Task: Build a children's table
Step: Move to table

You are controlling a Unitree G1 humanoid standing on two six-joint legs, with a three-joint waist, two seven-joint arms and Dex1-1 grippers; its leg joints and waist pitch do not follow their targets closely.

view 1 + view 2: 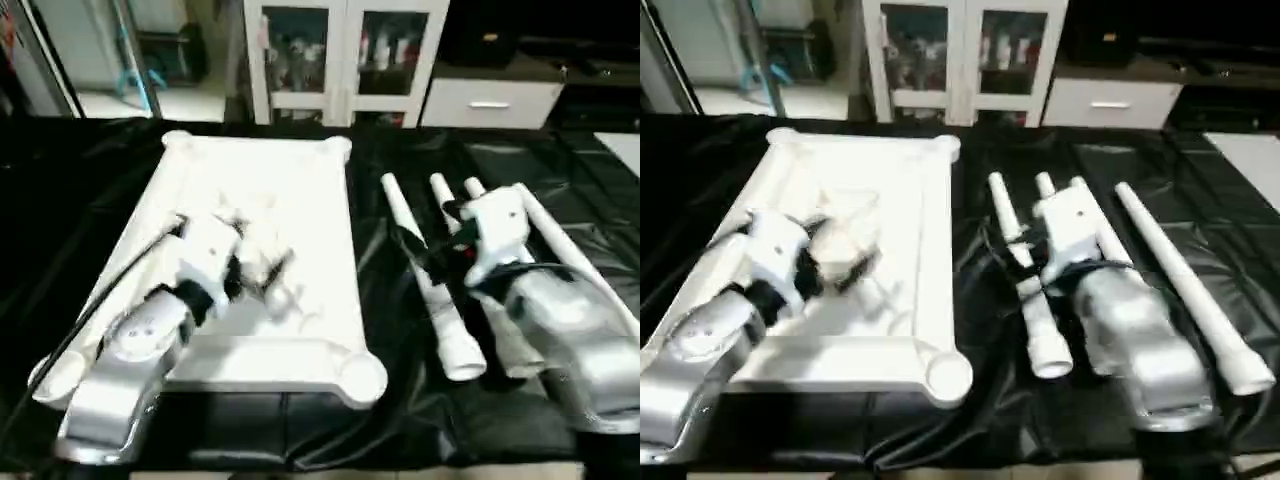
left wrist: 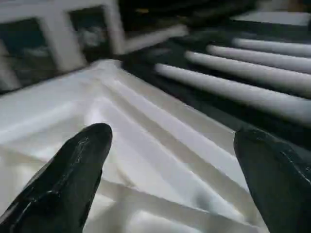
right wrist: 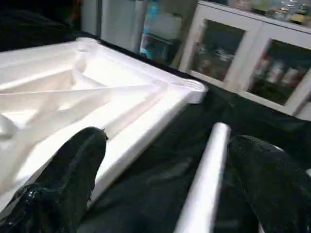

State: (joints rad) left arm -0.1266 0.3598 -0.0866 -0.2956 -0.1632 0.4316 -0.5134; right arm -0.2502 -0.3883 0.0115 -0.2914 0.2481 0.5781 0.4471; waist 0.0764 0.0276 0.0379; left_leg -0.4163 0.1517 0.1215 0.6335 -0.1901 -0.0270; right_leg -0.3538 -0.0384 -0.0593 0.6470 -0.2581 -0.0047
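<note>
The left gripper (image 2: 170, 170) stands wide open above the table top (image 1: 300, 200), holding nothing; the right gripper (image 3: 165, 179) is wide open over a leg (image 3: 204, 179), empty.

My left gripper (image 1: 262, 272) hangs over the white plastic rectangular table top (image 1: 300, 200), which lies ribbed side up on the black-covered bench (image 1: 80, 200). To its right, my right gripper (image 1: 430, 245) hangs over the long tapered white tube legs (image 1: 1185, 290), lying side by side just right of the top. Beyond both stands a white glass-door cabinet (image 1: 335, 55).
</note>
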